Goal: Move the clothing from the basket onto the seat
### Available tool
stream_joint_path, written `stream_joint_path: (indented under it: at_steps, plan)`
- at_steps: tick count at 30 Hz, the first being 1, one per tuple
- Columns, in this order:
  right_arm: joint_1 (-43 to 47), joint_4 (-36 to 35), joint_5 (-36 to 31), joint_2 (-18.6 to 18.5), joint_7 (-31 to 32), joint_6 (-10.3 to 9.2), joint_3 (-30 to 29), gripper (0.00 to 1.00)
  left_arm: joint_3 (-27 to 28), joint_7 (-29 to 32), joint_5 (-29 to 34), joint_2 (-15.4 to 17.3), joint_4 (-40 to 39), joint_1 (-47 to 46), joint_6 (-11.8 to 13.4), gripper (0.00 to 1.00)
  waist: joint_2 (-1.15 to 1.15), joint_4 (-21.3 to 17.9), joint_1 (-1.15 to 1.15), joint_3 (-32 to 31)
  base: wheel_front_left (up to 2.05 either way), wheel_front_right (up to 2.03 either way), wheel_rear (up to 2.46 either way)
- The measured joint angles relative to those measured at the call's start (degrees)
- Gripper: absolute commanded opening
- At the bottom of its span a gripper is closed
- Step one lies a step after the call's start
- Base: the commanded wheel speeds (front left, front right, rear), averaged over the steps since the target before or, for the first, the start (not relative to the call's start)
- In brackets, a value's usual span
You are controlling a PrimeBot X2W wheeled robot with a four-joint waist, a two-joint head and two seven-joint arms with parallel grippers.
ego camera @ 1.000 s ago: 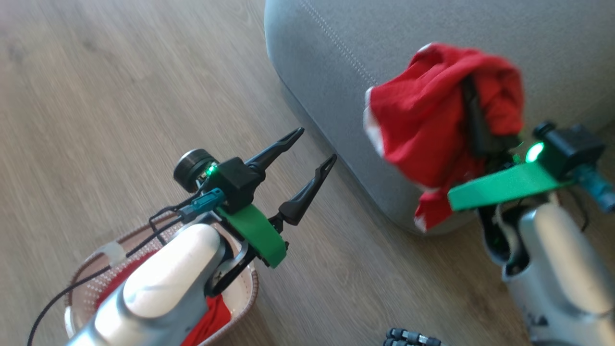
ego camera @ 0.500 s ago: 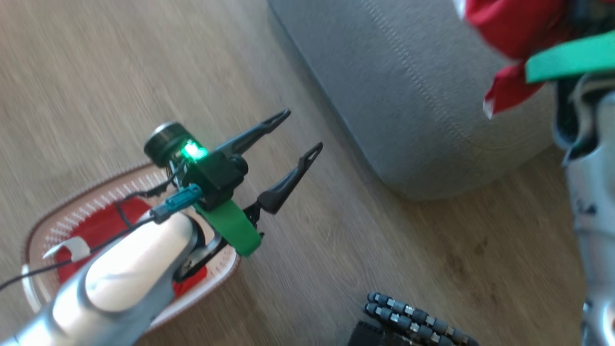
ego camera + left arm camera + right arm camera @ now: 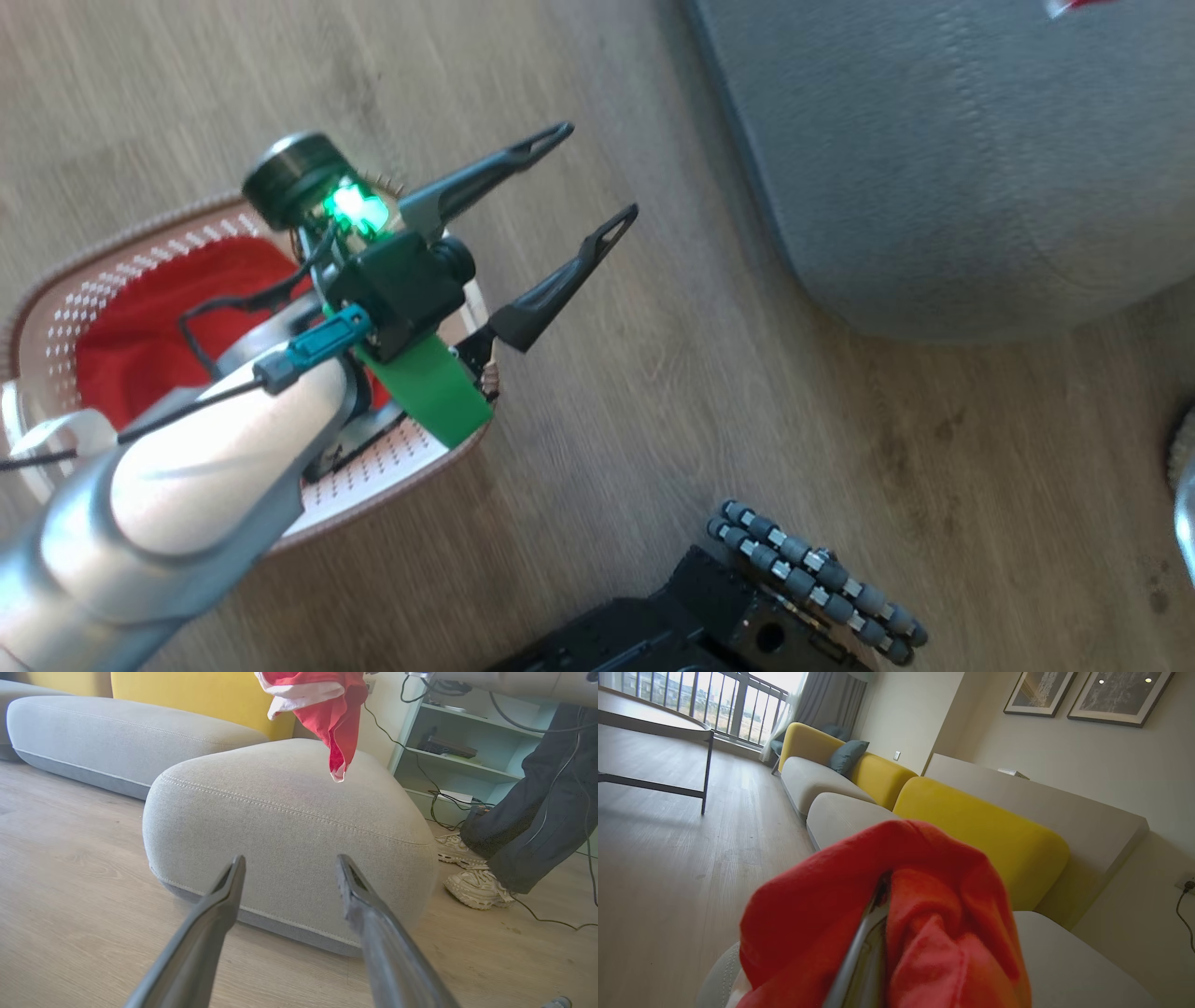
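Our right fingers (image 3: 857,952) are clenched on a red garment (image 3: 943,933), which hangs bunched above the grey seat (image 3: 289,793). Our left fingers (image 3: 560,275) stand spread and empty over the edge of the basket (image 3: 373,471), where more red clothing (image 3: 140,317) lies. If we let go too near the seat's rounded edge, the thin fabric may slide to the floor (image 3: 653,420) or snag on the fingers.

Left end effector (image 3: 595,175): 2 fingers spread wide, empty, forearm extended. Right end effector (image 3: 880,891): fingers pinched together on clothing (image 3: 952,933).
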Motion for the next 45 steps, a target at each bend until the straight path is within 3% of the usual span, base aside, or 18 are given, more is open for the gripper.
stream_joint_path:
  at_steps: [5, 11, 19, 25, 26, 27, 28, 33, 45]
  plan:
    - [-7.66, 8.02, -5.65, -2.37, 0.00, 0.00, -9.65, 0.00, -0.65, 0.45, 0.40, -0.03, -1.96, -3.59, 0.01, 1.00, 0.00, 2.41, 0.00, 4.18, 0.00, 0.00, 0.00]
    - [-11.50, 12.89, -11.50, -4.68, 0.00, 0.00, -19.22, 0.00, -0.87, 0.42, 0.40, -0.07, -3.02, -4.49, 0.01, 1.00, 0.00, 5.26, -0.01, 7.36, 0.00, 0.00, 0.00]
    - [-11.91, 19.42, -17.25, -4.70, 0.03, 0.00, -30.97, 0.00, -0.45, 0.20, 0.41, -0.35, -2.97, -4.49, 0.02, 1.00, 0.00, 8.36, -0.01, 9.23, 0.00, 0.00, 0.00]
    - [-11.27, 23.62, -20.12, -2.97, 0.03, 0.00, -34.93, 0.00, 0.23, -0.10, 0.41, -0.67, -2.35, -4.39, 0.02, 1.00, 0.00, 9.33, -0.02, 8.91, 0.00, 0.00, 0.00]
    - [-11.05, 24.38, -20.18, -2.79, 0.02, 0.00, -35.05, 0.13, 0.26, -0.11, 0.41, -0.87, -2.29, -4.30, 0.02, 1.00, 0.00, 9.40, -0.02, 8.66, 0.00, 0.00, 0.00]
    - [-10.53, 24.93, -20.30, -2.71, 0.02, 0.00, -35.05, 0.42, 0.33, -0.11, 0.41, -1.12, -2.19, -4.20, 0.02, 1.00, 0.00, 9.43, -0.02, 8.36, 0.00, 0.00, 0.00]
    - [-9.83, 25.41, -20.38, -2.63, 0.02, 0.00, -35.00, 1.00, 0.43, -0.11, 0.41, -1.42, -2.08, -4.07, 0.02, 1.00, 0.00, 9.46, -0.02, 8.03, 0.00, 0.00, 0.00]
    - [-4.03, 25.95, -20.02, -2.31, 0.02, 0.00, -30.96, 1.00, 1.16, -0.11, 0.41, -2.78, -1.56, -3.58, 0.02, 1.00, 0.00, 9.68, -0.02, 5.76, 0.00, 0.00, 0.00]
    - [11.24, 18.60, -12.13, -1.05, 0.01, 0.00, -19.80, 1.00, 4.34, -0.11, 0.40, -6.94, 1.24, 1.54, 0.01, 1.00, 0.00, 11.69, -0.02, -1.94, 0.00, 0.00, 0.00]
